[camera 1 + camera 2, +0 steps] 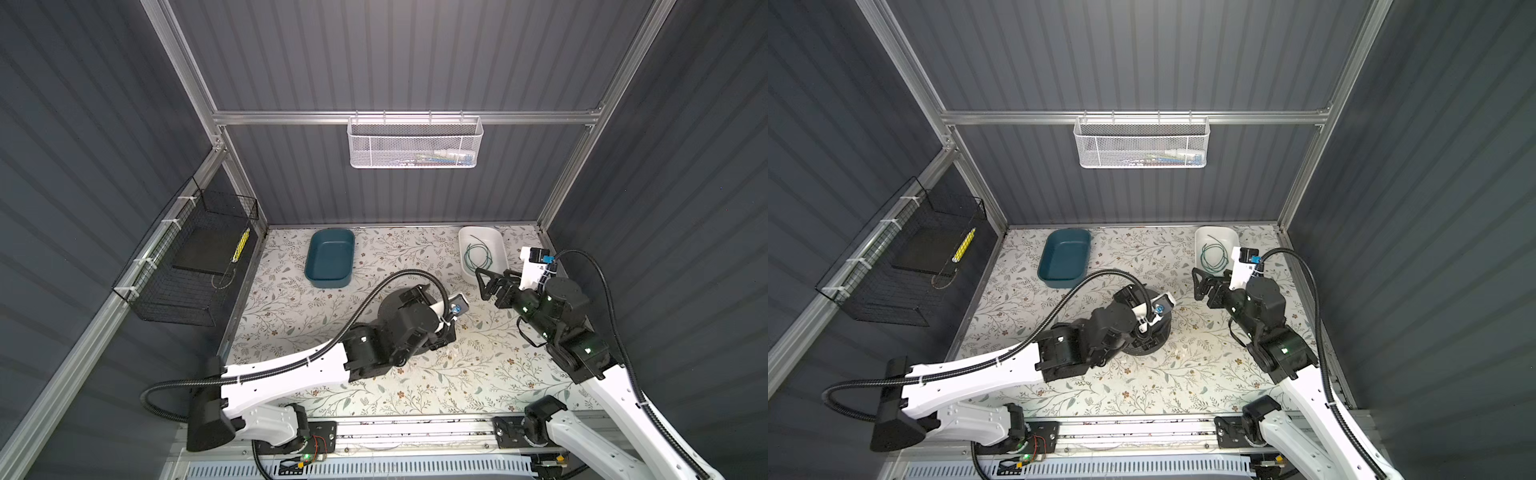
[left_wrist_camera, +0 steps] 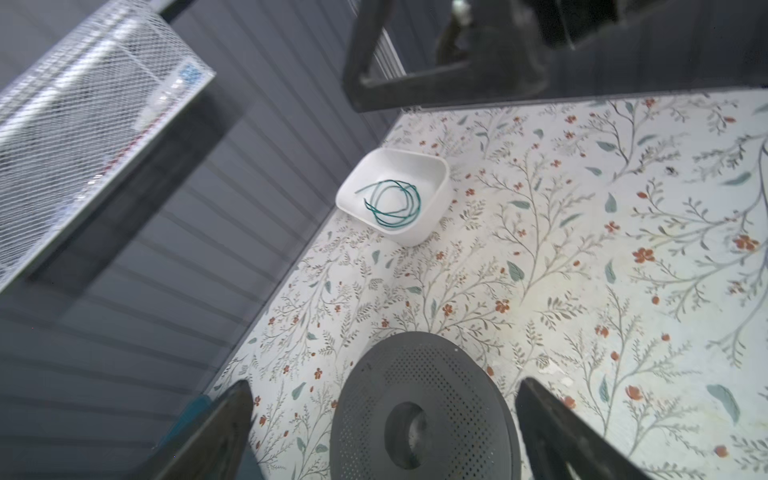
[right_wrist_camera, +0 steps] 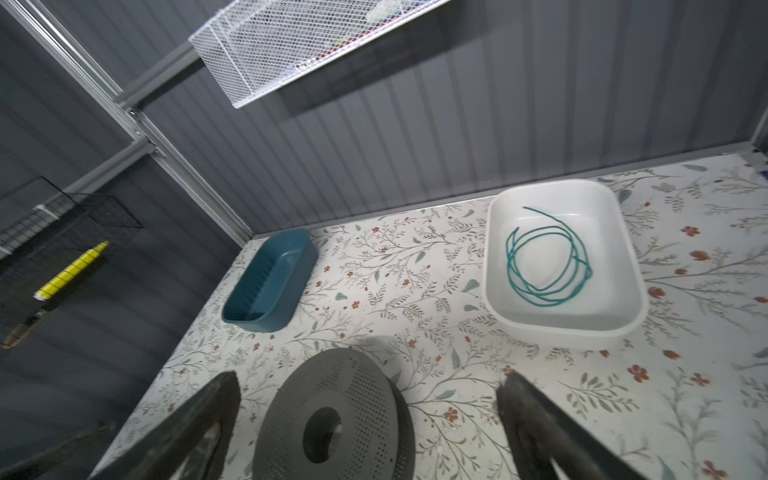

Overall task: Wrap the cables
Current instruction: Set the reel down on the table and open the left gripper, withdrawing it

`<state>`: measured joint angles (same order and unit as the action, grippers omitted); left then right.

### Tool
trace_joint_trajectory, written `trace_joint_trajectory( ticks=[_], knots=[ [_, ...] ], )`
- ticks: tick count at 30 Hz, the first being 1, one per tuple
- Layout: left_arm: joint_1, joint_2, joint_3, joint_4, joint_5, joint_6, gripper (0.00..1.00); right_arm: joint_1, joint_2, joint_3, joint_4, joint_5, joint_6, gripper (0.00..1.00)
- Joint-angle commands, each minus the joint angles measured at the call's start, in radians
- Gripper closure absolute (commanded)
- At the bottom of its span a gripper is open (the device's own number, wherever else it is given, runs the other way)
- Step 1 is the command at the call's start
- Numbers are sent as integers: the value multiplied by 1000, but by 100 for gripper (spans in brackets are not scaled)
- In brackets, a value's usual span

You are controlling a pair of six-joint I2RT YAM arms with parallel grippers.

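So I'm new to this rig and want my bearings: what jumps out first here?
A green cable coiled loosely inside the white tray at the back right of the floral table. Next, a grey perforated spool at mid-table, with the left gripper open over it, and an empty teal tray at the back.

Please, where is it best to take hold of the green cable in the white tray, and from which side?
I would grip the green cable at its free end, which stands clear of the coil toward the back wall. Come from above: the white tray's walls likely block any sideways approach.
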<state>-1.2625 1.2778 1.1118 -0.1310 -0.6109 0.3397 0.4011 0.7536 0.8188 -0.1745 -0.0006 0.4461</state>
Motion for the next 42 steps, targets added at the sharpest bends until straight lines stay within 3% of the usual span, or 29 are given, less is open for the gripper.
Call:
trace_joint_trajectory(
  ticks=[1, 3, 6, 10, 15, 21, 23, 25, 29, 32, 36, 42],
  knots=[
    [0, -40, -113, 133, -108, 109, 1, 1, 10, -36, 75, -31, -24, 1],
    [3, -37, -181, 219, -137, 258, 1, 1, 18, -79, 144, -39, -125, 1],
    [47, -9, -203, 236, -235, 239, 1, 1, 29, -128, 232, 16, -129, 1],
    [197, -77, -205, 118, -20, 95, 1, 1, 54, -174, 380, -1, -189, 1],
    [384, -168, -344, 265, 149, 45, 1, 0, 75, -203, 431, -34, -231, 1],
    [602, -120, -451, 375, 212, -55, 0, 0, 82, -231, 431, -18, -241, 1],
    [705, -130, -536, 513, 251, -148, 1, 1, 82, -237, 434, -12, -252, 1],
    [794, -132, -601, 614, 264, -160, 1, 1, 79, -243, 428, -5, -258, 1],
    [905, -61, -710, 785, 206, -94, 1, 0, 70, -261, 423, 6, -265, 1],
    [977, 40, -757, 946, 271, -147, 1, 0, 70, -273, 428, 12, -286, 1],
    [1026, 161, -744, 993, 329, -165, 0, -1, 69, -274, 423, 35, -308, 1],
    [1124, 402, -774, 1251, 421, -244, 0, -2, 75, -286, 421, 68, -347, 1]
  ],
)
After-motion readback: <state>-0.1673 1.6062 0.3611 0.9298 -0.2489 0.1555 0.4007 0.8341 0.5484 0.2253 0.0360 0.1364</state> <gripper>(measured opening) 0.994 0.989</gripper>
